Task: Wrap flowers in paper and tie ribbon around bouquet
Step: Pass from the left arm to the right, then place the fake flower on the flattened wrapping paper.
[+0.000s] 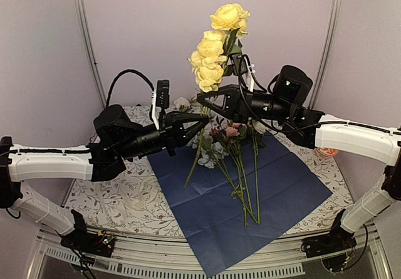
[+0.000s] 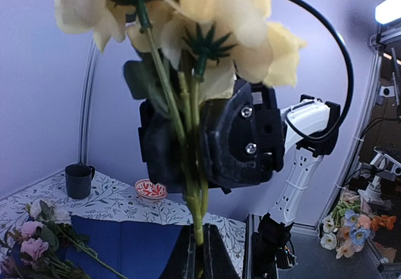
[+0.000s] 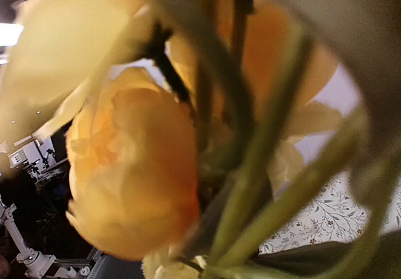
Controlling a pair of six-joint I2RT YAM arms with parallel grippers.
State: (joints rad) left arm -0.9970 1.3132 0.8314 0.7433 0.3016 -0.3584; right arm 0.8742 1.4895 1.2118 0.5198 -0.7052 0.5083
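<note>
A stem of yellow flowers (image 1: 212, 52) stands upright above the table, its blooms high over both arms. My left gripper (image 1: 202, 123) is shut on the lower stem (image 2: 199, 229), which hangs on below it toward the paper. My right gripper (image 1: 204, 97) reaches in from the right, just above, against the same stems. In the right wrist view its fingers are hidden behind blurred yellow blooms (image 3: 131, 172). The paper (image 1: 250, 191) lies flat, navy side up. More flowers (image 1: 224, 135) with pink and white heads lie on it. The ribbon lies on the tablecloth left of the paper.
A white floral tablecloth (image 1: 113, 197) covers the table. A black mug (image 2: 78, 180) and a red-patterned bowl (image 2: 150, 190) stand near the far edge. Beyond the table, at the right of the left wrist view, lies another bunch of flowers (image 2: 351, 229).
</note>
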